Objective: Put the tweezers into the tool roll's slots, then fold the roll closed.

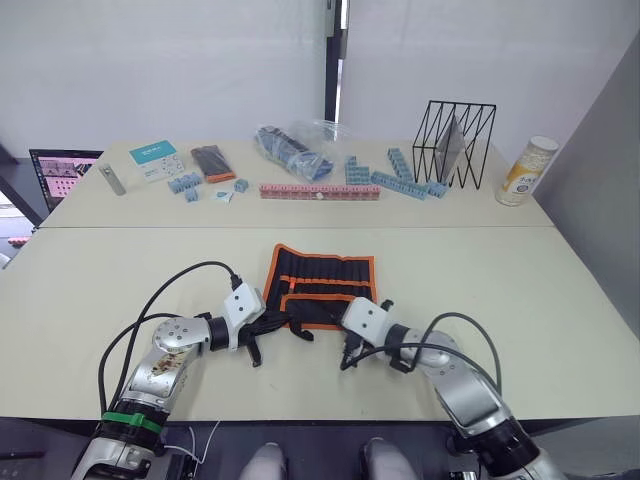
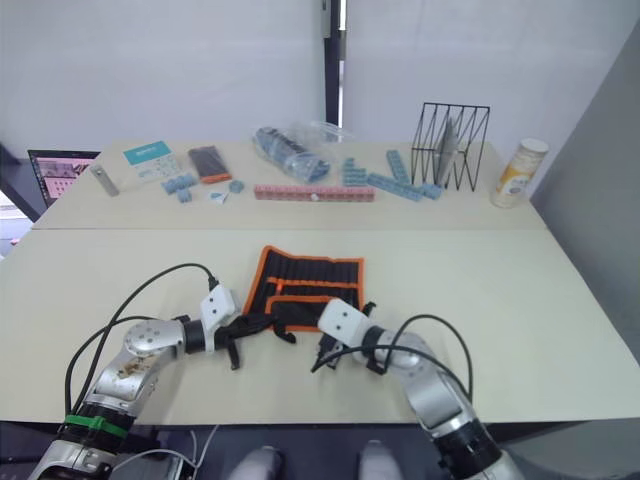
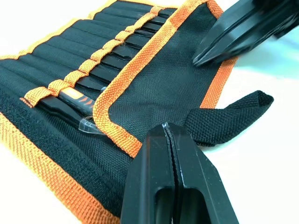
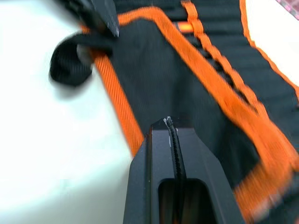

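The tool roll point(image 1: 322, 285) lies open at the centre of the pale worktop point(image 1: 520, 290), just below the middle of the left eye frame, its orange edging framing rows of black slots point(image 3: 100, 56). Its near flap is folded up over the lower part, and an orange strip runs across the pockets. The left gripper point(image 1: 268, 328) sits at the roll's lower left edge, its two black fingers pressed together with nothing between them; in the left wrist view the closed tips point(image 3: 166, 133) rest at the orange hem of the flap, beside a black fabric strap point(image 3: 229, 119) that curls out onto the worktop. The right gripper point(image 1: 347, 352) hangs at the roll's lower right corner, its fingers likewise shut and empty, pointing down at the flap's black cloth in the right wrist view. A dark slim tool with an orange band and a clear tip point(image 3: 77, 105) lies tucked under the orange strip; whether it is one of the tweezers cannot be told.

Along the far side of the worktop, in the upper half of the frame, stand a black wire rack point(image 1: 455, 145) at right, a tall yellow canister point(image 1: 527, 170) at far right, a pink strip of blocks point(image 1: 320, 191) at centre, scattered blue blocks point(image 1: 400, 180), a clear bag of dark items point(image 1: 295, 148), and a small black-and-orange box point(image 1: 212, 162) at left.
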You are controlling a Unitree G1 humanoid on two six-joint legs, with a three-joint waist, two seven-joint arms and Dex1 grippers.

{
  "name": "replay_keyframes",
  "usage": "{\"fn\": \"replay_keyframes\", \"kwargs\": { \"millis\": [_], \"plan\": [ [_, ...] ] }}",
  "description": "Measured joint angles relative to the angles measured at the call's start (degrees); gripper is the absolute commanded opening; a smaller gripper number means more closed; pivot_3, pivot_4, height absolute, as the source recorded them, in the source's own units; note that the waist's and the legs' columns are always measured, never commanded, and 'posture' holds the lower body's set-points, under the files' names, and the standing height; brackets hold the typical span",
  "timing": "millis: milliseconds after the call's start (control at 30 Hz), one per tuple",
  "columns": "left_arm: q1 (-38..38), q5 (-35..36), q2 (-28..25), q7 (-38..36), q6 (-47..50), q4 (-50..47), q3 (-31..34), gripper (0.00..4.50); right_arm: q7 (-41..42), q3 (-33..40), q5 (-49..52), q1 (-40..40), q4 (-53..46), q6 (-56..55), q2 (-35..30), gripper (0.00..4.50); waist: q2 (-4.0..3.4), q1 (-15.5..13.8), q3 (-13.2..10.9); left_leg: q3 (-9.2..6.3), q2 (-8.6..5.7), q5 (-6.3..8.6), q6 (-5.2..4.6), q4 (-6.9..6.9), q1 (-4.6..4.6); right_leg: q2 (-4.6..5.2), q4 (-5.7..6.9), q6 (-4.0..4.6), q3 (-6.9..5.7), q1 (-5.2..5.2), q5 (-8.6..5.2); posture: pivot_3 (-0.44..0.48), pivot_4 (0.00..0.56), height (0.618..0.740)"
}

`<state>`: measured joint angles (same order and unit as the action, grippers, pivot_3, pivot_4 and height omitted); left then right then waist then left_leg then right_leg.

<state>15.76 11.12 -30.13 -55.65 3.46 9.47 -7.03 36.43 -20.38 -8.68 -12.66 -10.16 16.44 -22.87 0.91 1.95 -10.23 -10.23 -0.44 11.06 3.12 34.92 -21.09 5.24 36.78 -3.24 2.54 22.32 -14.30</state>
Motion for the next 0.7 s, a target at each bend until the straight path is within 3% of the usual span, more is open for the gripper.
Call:
{"fn": "replay_keyframes", "kwargs": {
  "millis": [567,700],
  "plan": [
    [0.07,-0.78,0.06,0.09,0.08,-0.53,-0.35,0.02,-1.79,0.93,0.46,5.12,-6.68,5.14,-1.3,0.0,0.04,-0.24,0.13,0.01,0.02,0.01,0.01,-0.04,-0.04,0.02,-0.07,0.2,-0.02,0.02,-0.15,0.0,0.15,0.737],
    [0.01,-0.81,0.06,0.16,0.06,-0.88,-0.55,0.02,-2.41,3.73,4.07,8.01,-8.65,5.45,1.48,0.0,0.03,-0.44,0.12,0.01,0.05,0.01,0.01,-0.09,-0.08,0.01,-0.08,0.19,-0.03,0.07,-0.15,0.0,0.15,0.737]
  ]
}}
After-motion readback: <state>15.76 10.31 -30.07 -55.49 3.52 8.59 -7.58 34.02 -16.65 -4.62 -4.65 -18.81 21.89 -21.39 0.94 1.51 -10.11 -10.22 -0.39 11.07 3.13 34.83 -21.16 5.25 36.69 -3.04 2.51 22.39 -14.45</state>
